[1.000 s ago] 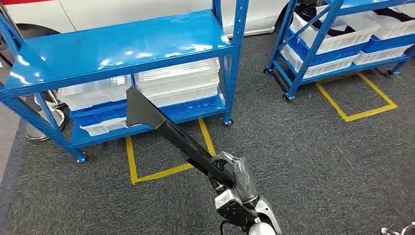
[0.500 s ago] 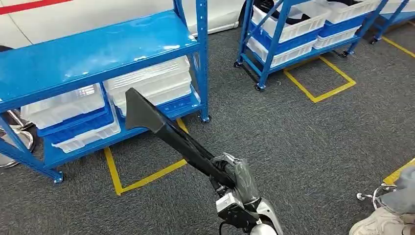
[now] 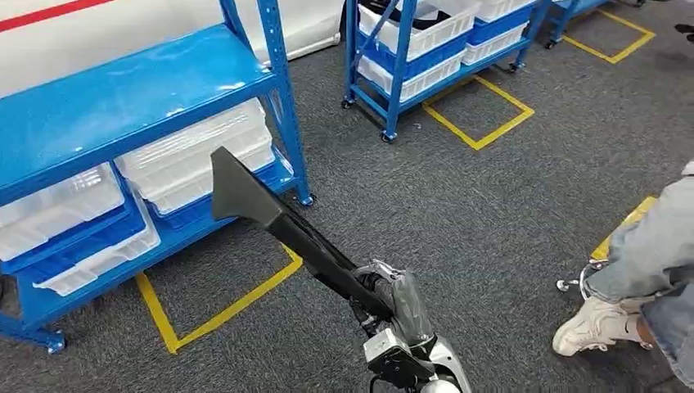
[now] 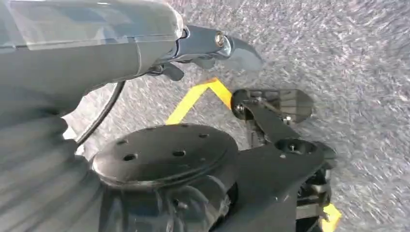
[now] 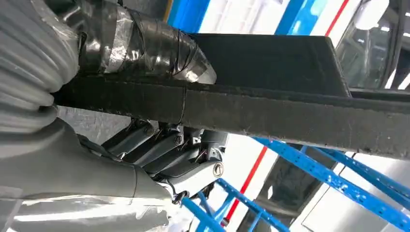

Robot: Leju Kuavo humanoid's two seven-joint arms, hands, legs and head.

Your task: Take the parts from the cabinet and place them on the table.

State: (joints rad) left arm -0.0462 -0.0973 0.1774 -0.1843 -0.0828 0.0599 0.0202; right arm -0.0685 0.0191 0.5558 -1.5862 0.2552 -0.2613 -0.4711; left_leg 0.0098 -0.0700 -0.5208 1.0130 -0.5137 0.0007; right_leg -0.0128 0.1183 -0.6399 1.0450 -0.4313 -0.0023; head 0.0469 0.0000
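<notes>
**Part in hand, carrying away from the rack**

Gripped in the right hand (image 3: pixel 391 304): a long black part (image 3: pixel 278 225) with a flared end, fingers (image 5: pixel 159 145) wrapped round its shaft, flared end held out over the carpet just in front of the blue rack (image 3: pixel 123 98). White bins (image 3: pixel 200 155) stacked under the rack's top shelf. Left hand (image 4: pixel 212 46) hanging over the carpet, holding nothing; fingers' spread hard to tell. Person's legs (image 3: pixel 646 270) well off from the rack. Likely the carry step; next, finding the table and setting the part down
</notes>
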